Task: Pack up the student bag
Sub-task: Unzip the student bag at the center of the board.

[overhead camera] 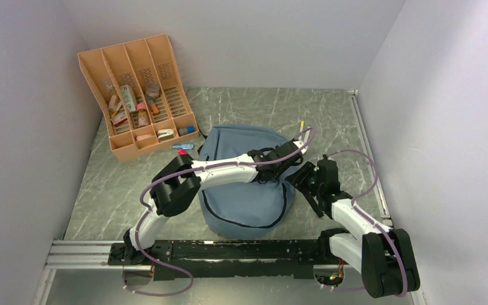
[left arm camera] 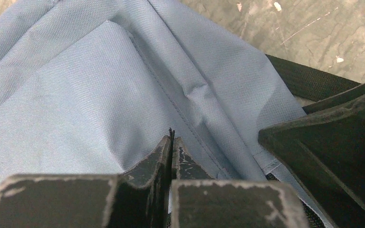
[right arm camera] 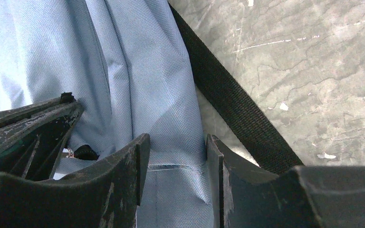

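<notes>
The student bag (overhead camera: 241,203), a soft grey-blue backpack, lies on the marble-patterned table in the middle of the top view. My left arm reaches across it to its upper right side. There the left gripper (overhead camera: 290,154) (left arm camera: 172,140) is shut, and a thin dark tab pokes out between its tips, over the bag's fabric (left arm camera: 76,85). My right gripper (overhead camera: 302,180) (right arm camera: 176,142) is at the bag's right edge. Its fingers stand part open on both sides of a raised fold of blue fabric (right arm camera: 138,71). A black strap (right arm camera: 228,99) runs along the table beside that fold.
An orange slotted organiser (overhead camera: 141,95) with several small items stands at the back left. A small blue and pink item (overhead camera: 181,147) lies in front of it. A yellow-tipped pen (overhead camera: 302,126) lies behind the bag. Grey walls close in on three sides.
</notes>
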